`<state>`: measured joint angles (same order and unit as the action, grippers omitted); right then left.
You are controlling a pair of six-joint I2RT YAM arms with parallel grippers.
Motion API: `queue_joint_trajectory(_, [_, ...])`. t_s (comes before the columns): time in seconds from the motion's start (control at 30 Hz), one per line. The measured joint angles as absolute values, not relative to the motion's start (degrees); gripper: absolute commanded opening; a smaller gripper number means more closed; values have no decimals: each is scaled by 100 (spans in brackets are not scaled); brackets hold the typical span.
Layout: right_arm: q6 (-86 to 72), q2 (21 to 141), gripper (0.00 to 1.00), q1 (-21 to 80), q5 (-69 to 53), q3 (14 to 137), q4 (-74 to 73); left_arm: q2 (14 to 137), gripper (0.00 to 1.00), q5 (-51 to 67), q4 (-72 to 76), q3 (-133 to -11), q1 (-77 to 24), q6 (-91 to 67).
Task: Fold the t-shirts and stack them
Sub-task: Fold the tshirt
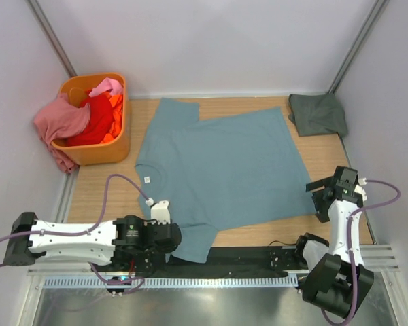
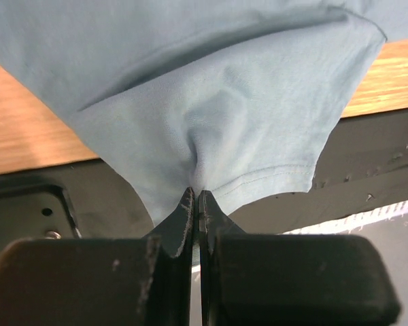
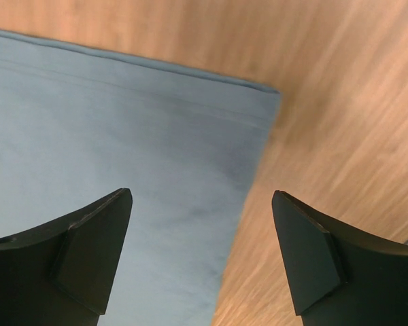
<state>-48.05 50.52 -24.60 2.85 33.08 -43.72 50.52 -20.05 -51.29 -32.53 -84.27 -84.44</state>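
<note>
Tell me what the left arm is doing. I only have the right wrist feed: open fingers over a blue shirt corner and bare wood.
Observer: The left fingers are shut on the sleeve hem of the blue-teal t-shirt, on the near-left side.
Operator: Any other shirts out?
Observer: A dark grey-green t-shirt lies folded at the far right corner, apart from the blue one.
Operator: And the rest?
Observer: The pink t-shirt hangs over the rim of the orange basket at far left. The red t-shirt and orange t-shirt are inside it.
</note>
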Motion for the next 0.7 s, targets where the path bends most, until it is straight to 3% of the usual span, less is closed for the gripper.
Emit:
queue_joint_trajectory(0.4, [-4987, 5544, 66, -2792, 121, 2569, -3798, 4781, 0, -2001, -5089, -3242, -8200, -8003])
queue_joint_trajectory(0.5, [-4952, 5564, 49, -2827, 139, 2536, -3588, 4781, 0, -2001, -5116, -3242, -8197, -8001])
queue_joint_trajectory(0.53, [-4945, 5564, 39, -2836, 148, 2521, -3546, 4781, 0, -2003, -5129, -3245, -8195, -7996])
queue_joint_trajectory(0.7, [-4886, 5446, 20, -2838, 148, 2467, -3409, 4727, 0, -2032, -5319, -3267, -8101, -7942])
